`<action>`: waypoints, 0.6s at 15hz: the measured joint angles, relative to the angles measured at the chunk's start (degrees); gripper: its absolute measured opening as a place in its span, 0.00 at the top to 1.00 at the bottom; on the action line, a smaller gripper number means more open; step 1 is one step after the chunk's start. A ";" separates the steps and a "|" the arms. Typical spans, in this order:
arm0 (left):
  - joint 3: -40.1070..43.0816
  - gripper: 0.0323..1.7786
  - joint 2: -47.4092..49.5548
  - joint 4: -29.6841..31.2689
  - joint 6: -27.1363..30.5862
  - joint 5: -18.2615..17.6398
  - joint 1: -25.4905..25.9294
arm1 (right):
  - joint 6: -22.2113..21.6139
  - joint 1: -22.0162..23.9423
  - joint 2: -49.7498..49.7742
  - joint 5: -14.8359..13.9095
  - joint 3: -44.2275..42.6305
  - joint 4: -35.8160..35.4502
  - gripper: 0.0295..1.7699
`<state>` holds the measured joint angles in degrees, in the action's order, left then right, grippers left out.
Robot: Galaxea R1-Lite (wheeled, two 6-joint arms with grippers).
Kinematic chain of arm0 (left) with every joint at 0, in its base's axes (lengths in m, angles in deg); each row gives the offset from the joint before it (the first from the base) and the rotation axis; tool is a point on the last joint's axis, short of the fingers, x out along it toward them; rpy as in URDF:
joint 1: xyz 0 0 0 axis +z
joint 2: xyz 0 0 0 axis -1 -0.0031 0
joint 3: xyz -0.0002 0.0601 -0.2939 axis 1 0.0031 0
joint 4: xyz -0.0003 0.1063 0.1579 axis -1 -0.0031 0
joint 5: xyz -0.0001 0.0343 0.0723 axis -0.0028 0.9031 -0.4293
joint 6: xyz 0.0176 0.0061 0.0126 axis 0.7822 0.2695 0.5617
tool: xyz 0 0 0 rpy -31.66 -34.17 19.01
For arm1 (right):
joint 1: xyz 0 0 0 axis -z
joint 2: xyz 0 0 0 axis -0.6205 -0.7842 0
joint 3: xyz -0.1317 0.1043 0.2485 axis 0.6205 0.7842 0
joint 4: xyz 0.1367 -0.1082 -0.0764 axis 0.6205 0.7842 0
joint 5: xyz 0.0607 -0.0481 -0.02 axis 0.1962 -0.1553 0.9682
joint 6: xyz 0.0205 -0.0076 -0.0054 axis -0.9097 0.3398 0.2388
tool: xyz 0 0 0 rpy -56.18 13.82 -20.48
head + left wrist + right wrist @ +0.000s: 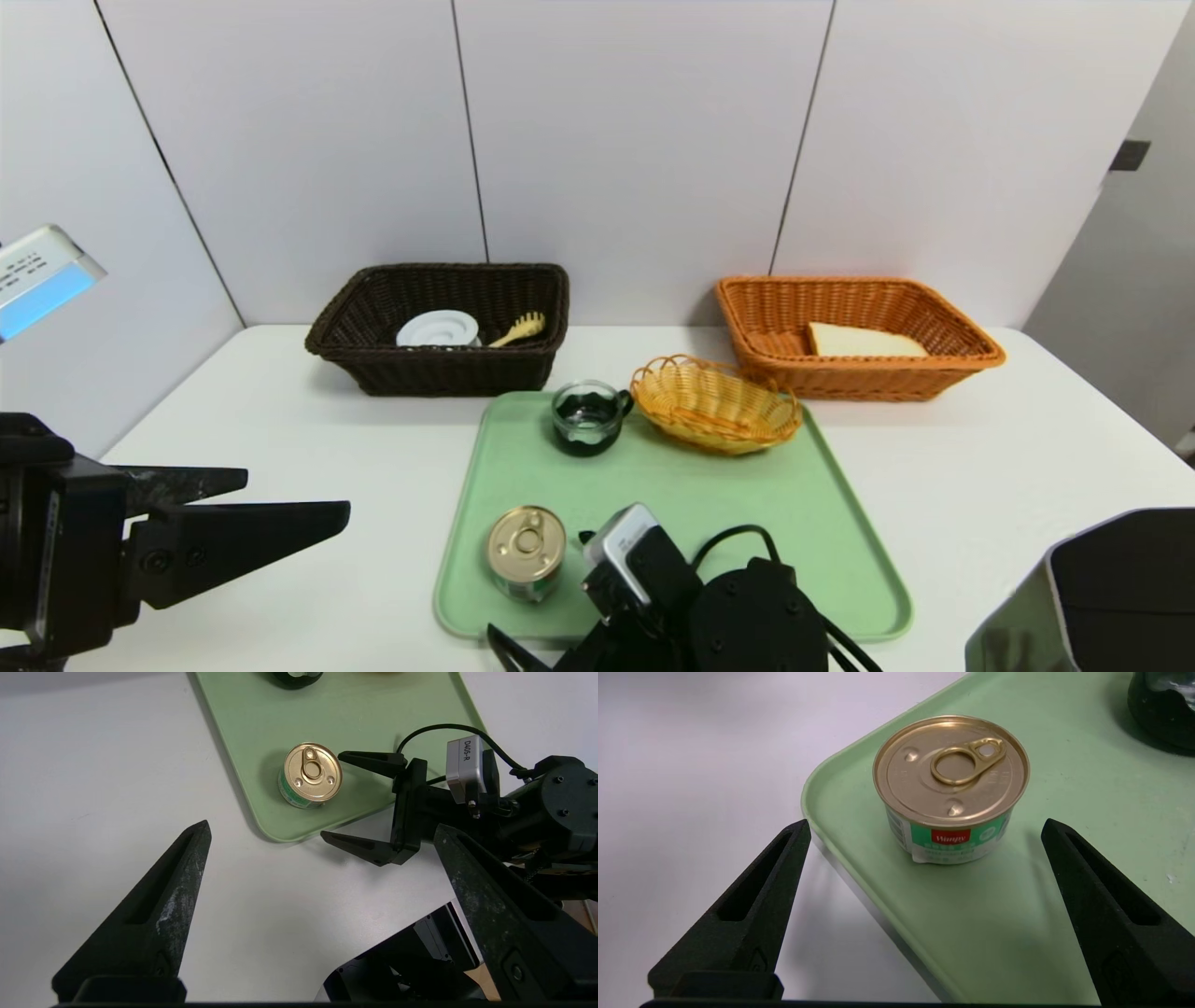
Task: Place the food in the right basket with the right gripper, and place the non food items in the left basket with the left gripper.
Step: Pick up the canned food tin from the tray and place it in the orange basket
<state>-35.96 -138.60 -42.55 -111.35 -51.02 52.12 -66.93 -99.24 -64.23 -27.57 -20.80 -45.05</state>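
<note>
A tin can [526,551] is sitting lower left on the green tray [747,504], a glass cup [588,417] standing above it.

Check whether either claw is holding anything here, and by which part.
Nothing is held. The right claw is open, facing the tin can on the tray's corner without touching it. The left claw hangs open and empty above the table.

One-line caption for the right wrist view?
Open right gripper faces the upright tin can near a corner of the green tray.
</note>
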 joint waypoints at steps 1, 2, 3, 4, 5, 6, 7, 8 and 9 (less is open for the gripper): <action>0.00 0.05 0.10 0.00 0.00 0.00 0.00 | 0.09 0.09 -0.59 -0.05 -0.88 0.00 0.04; 0.00 0.05 0.22 0.00 0.00 0.00 0.00 | 0.22 0.18 -1.16 -0.05 -1.62 0.04 0.04; 0.00 0.05 0.32 0.00 0.00 0.00 0.00 | 0.48 0.29 -1.77 -0.10 -2.32 0.06 0.04; 0.00 0.05 0.35 0.00 0.00 -0.01 0.00 | 0.72 0.51 -2.27 -0.07 -2.97 0.06 0.04; 0.00 0.05 0.44 0.00 0.04 -0.04 0.00 | 0.96 0.74 -2.79 -0.10 -3.75 0.06 0.04; 0.00 0.05 0.52 0.00 0.04 -0.01 0.00 | 1.30 0.94 -3.23 -0.10 -4.44 0.09 0.04; 0.00 0.05 0.62 0.00 0.09 -0.04 0.00 | 1.60 1.10 -3.72 -0.10 -4.99 0.09 0.04; 0.00 0.05 0.68 -0.02 0.06 -0.01 0.00 | 1.91 1.23 -4.27 -0.10 -5.51 0.06 0.04; 0.00 0.05 0.73 0.00 0.06 -0.01 0.00 | 2.02 1.24 -4.79 -0.07 -6.03 0.09 0.04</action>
<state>-35.96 -137.87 -42.55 -111.29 -51.03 52.12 -64.90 -97.99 -69.02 -27.64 -26.84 -44.96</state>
